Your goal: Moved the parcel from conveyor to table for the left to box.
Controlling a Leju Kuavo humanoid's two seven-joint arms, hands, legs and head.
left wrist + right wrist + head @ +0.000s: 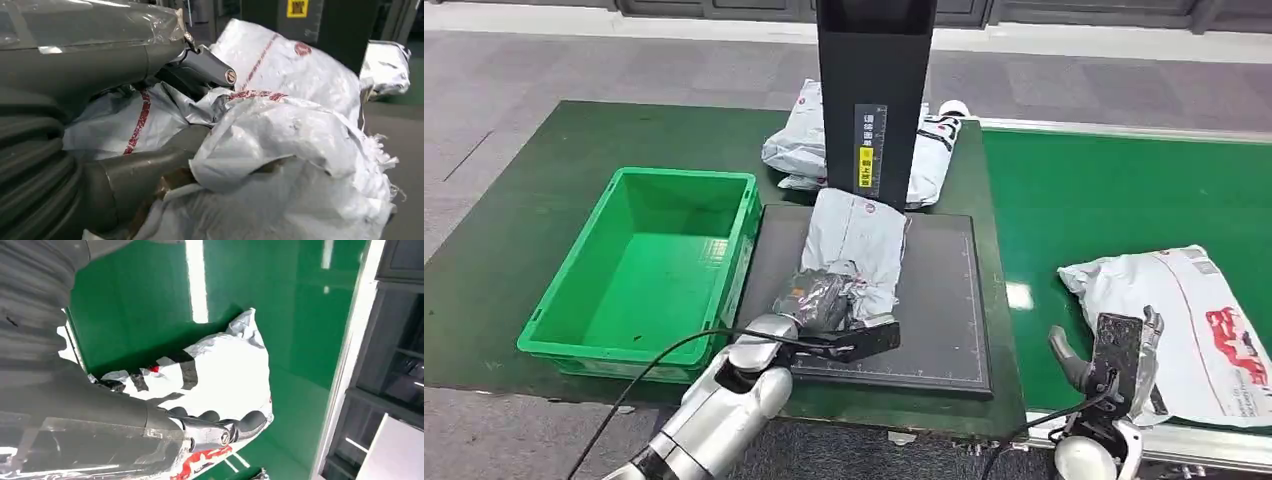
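While the left robot hand [824, 318] is closing its fingers on the near end of a crumpled grey poly-mailer parcel [852, 250], that parcel is lying on the black gridded mat [944, 310] of the table [514, 200], just beside the green plastic crate [649, 265].

Step in hand, as judged: the parcel is already sitting on the table, and the left side is taking it up for boxing. The next move is calling for a lift clear of the mat, a carry sideways over the crate's near wall, and a release inside; the slack film is likely to sag, so a firm grip is needed.

The right robot hand [1114, 355] is hovering with fingers apart and holding nothing, at the near edge of a second white mailer [1194, 320] on the green conveyor belt [1104, 200].

Markings: red printing is showing on both mailers, not legible. The black scanner post [874, 90] is bearing a vertical strip of white characters above a yellow tag, too small to read. Further grey mailers [796, 145] are lying behind the post.
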